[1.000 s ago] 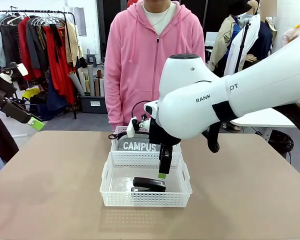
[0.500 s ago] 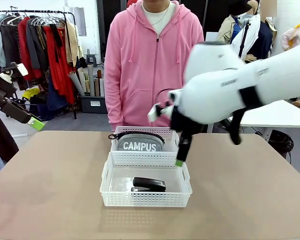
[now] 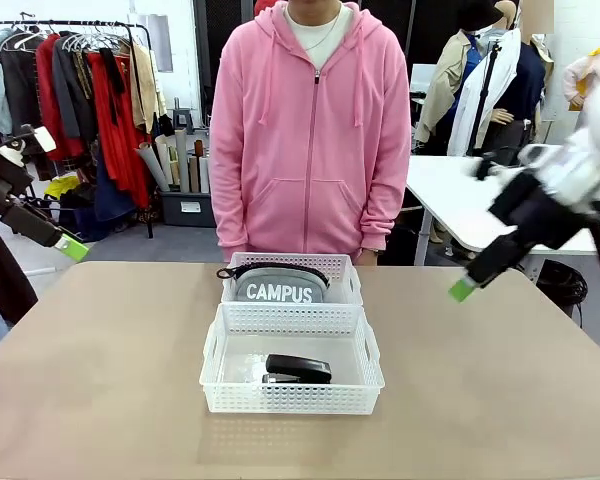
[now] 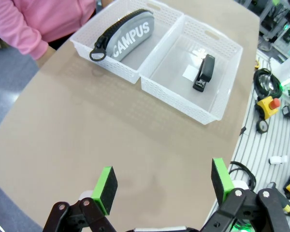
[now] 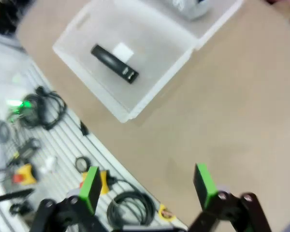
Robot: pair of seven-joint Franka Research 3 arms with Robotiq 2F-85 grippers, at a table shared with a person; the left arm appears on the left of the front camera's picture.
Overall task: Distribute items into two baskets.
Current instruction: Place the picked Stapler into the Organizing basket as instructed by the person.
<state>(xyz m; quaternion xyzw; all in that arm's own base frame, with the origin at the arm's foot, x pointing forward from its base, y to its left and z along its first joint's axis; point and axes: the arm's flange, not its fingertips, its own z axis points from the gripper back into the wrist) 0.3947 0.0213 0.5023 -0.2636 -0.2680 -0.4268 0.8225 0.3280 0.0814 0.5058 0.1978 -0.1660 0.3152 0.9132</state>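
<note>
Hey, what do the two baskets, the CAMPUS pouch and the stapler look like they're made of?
Near basket and far basket: probably moulded plastic, white, faintly glossy; the sign is the uniform lattice of holes in thin rigid walls.
CAMPUS pouch: apparently soft grey fabric, matte, with a black zip along its rounded edge.
Stapler: black with a slight sheen; plastic or painted metal, can't tell which.

pincer (image 4: pixel 162 186): black, green pads | person (image 3: pixel 313 130): pink zip hoodie

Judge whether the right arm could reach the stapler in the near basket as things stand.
Probably yes. The stapler lies alone in the open-topped near basket, nothing over it. The right gripper is off to the side above the table, jaws open, with no obstacle between.
</note>
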